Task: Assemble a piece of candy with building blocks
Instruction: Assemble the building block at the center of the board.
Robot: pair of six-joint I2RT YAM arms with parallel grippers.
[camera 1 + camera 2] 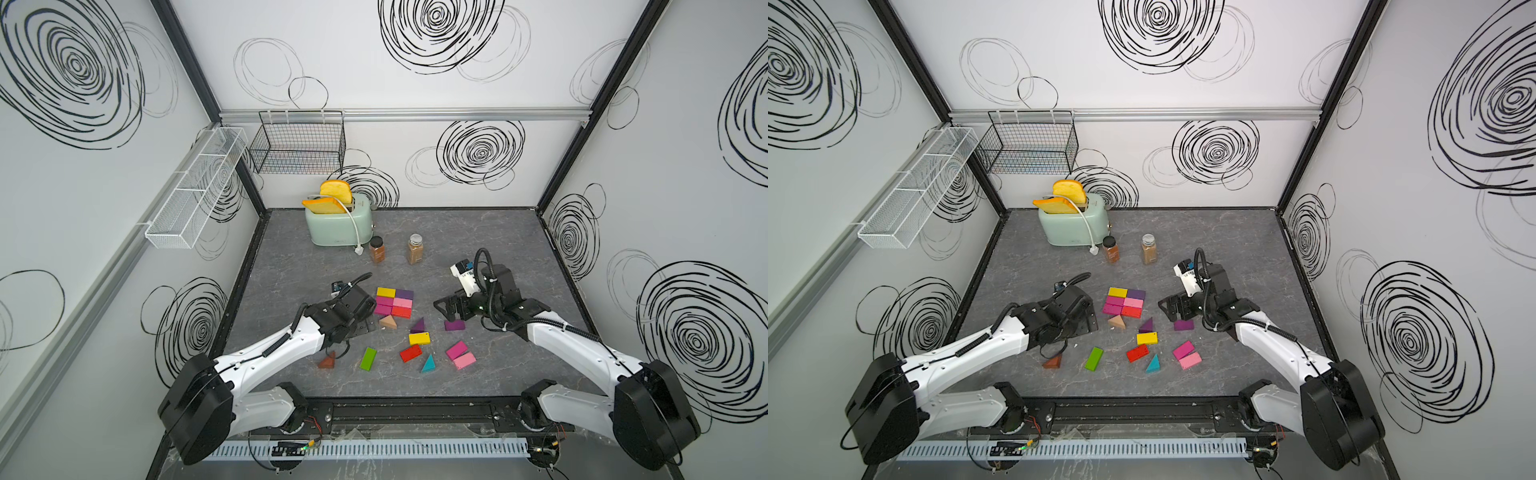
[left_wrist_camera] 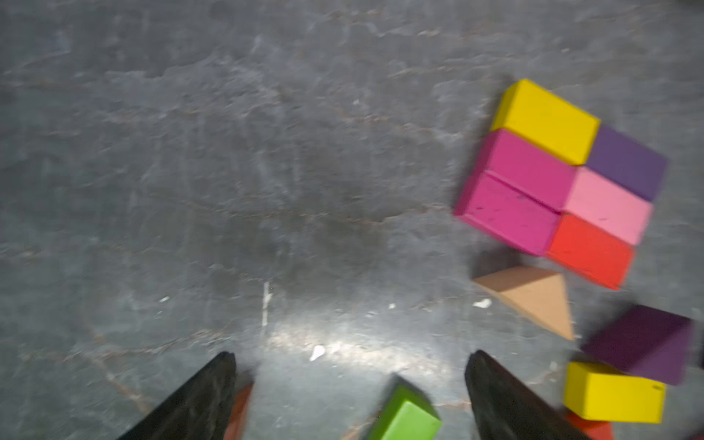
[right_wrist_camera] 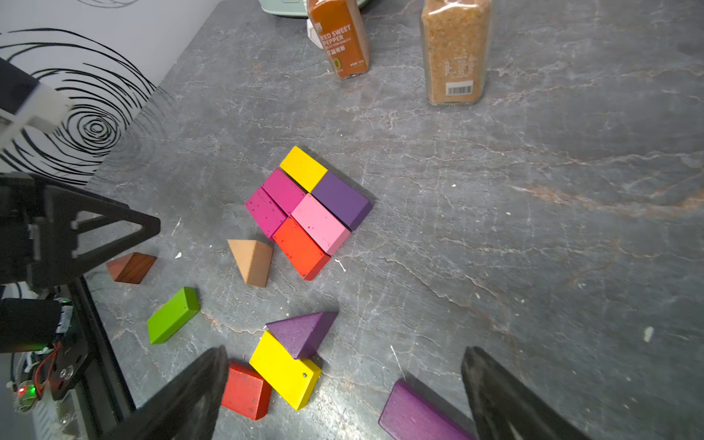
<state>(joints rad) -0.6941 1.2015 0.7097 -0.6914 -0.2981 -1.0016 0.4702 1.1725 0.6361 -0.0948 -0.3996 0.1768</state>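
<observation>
On the far left the white mesh rack (image 1: pixel 195 187) hung on the side wall, well clear of the grey marbled tabletop (image 1: pixel 519 249). My left claw (image 2: pixel 350 365) stood released over bare table, jaws wide with nothing between them. From it to the table's left edge I had free room.

Near of that claw lay the brown wooden wedge (image 1: pixel 328 360) and the green wooden brick (image 1: pixel 368 358). Just right of the claw sat the flat slab of six painted bricks (image 1: pixel 394 302), all touching, yellow and purple at the far end and red nearest. The tan wooden wedge (image 1: pixel 387 322) lay at its near edge.

Farther back, the mint-green toaster (image 1: pixel 338 226) and two brown-filled spice jars (image 1: pixel 377 249) stood between the slab and the rear wall.

Right of centre the loose pieces crowded the floor:
- the dark purple wedge (image 1: pixel 418 325) against the yellow brick (image 1: pixel 419 338)
- the red brick (image 1: pixel 410 353)
- the teal wedge (image 1: pixel 428 363)
- the magenta brick (image 1: pixel 456 350) beside the pink brick (image 1: pixel 464 360)

The purple brick (image 1: pixel 454 325) lay just near my right claw (image 3: pixel 344 358), likewise released and empty. Beyond that arm the table ran open to the right wall.
</observation>
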